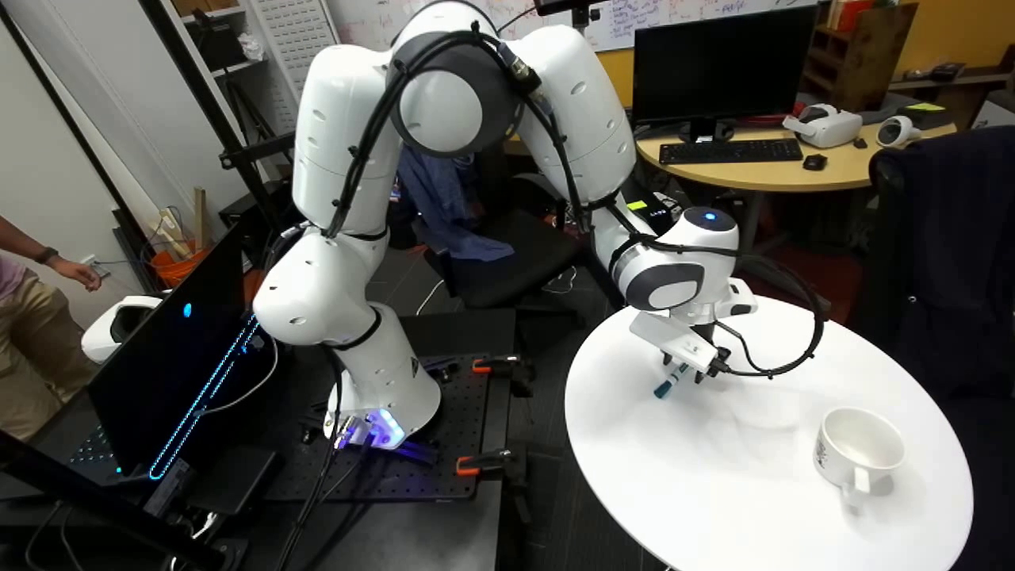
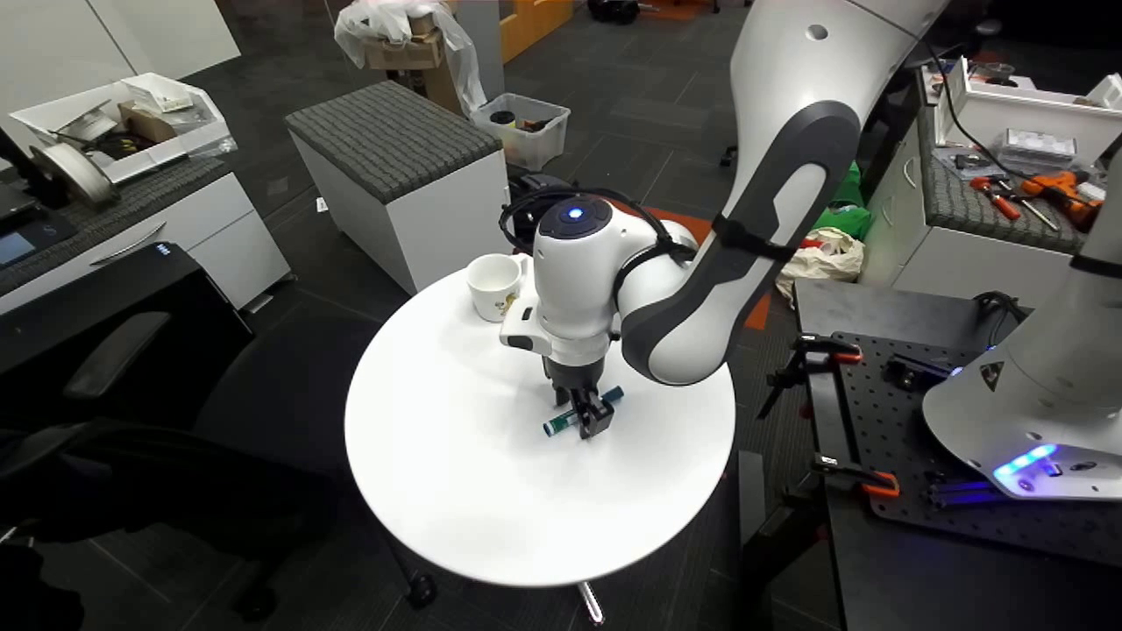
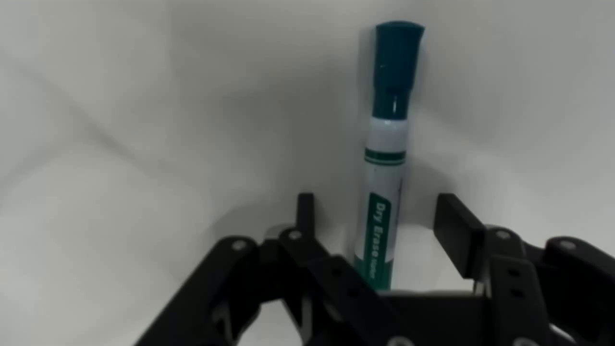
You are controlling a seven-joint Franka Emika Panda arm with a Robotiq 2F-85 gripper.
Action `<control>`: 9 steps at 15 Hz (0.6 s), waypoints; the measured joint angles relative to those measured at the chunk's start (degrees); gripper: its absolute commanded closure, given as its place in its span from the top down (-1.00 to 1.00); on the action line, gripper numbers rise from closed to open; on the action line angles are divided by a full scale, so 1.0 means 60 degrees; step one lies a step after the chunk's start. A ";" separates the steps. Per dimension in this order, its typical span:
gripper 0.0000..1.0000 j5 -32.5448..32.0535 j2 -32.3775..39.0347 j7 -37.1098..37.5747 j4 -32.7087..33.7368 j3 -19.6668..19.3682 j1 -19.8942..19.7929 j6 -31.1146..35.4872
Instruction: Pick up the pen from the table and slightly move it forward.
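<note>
Likely light, stiff and slick: a pen (image 3: 386,156) lying on the table (image 2: 491,508) between spread, empty fingers (image 3: 454,233).

In the wrist view the gripper (image 3: 377,206) stands well wider than the barrel (image 3: 378,221), gaps at 9 and 3 o'clock; the teal cap (image 3: 398,57) points to 12. Smooth and round, the pen may roll, so a square pinch across mid-barrel seems best, clear of the cap, which could pull off. At 6 o'clock its tail runs into black gripper parts, end unclear; a finger (image 2: 593,418) covers its middle in an exterior view. Whether the fingers touch the table, I cannot say.
</note>
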 measured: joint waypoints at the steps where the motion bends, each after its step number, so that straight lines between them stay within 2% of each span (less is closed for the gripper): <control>1: -0.43 0.0000 0.0024 -0.0001 0.0043 0.0018 -0.0022 0.0000; 5: -0.98 0.0000 0.0041 -0.0003 0.0180 0.0031 -0.0071 -0.0003; 7: -0.90 0.0000 0.0051 -0.0004 0.0207 0.0034 -0.0077 -0.0003; 9: -0.90 0.0000 0.0059 -0.0003 0.0229 0.0037 -0.0077 -0.0004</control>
